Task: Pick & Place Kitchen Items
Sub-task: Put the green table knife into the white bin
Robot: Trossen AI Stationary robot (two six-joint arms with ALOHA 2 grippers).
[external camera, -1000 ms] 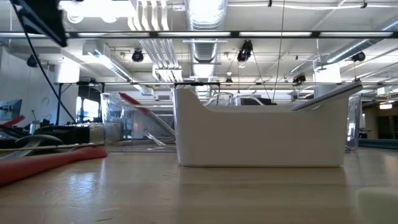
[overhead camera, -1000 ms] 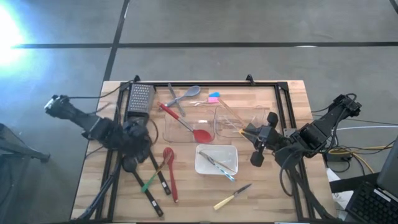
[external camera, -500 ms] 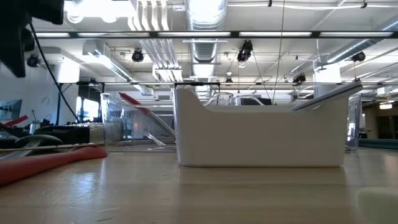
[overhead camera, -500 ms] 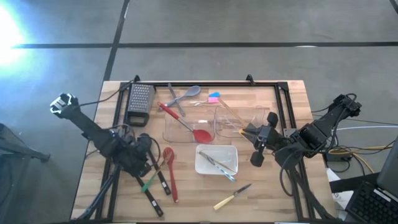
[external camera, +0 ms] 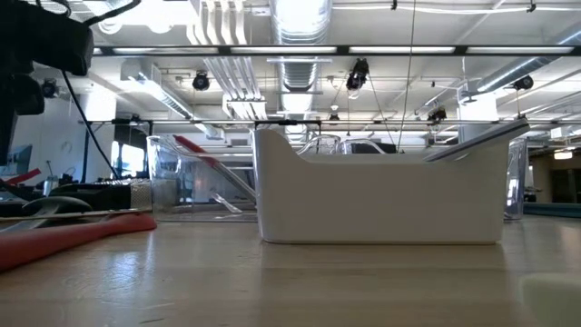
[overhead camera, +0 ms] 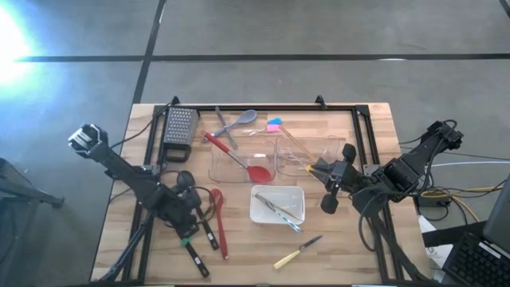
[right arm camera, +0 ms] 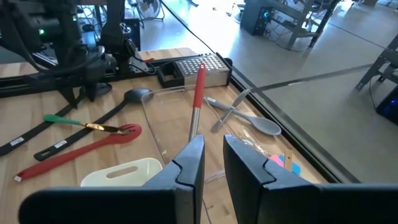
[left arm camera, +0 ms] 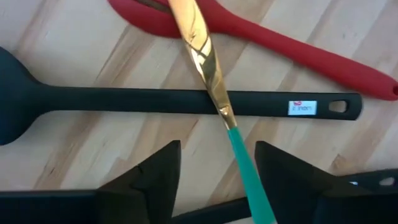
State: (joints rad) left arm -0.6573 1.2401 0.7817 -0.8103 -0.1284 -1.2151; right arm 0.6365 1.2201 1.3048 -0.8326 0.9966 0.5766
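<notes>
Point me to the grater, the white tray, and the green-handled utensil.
grater [overhead camera: 180, 126]: high view, on its perforated metal face.
white tray [overhead camera: 256, 211]: high view, on its rim at the left edge.
green-handled utensil [left arm camera: 250, 186]: left wrist view, on the green handle.

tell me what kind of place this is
Probably a robotics lab or workshop in an industrial-style room: exposed ducts and pipes run along the ceiling, the floor is bare concrete, and computer equipment sits beyond the wooden table.
</notes>
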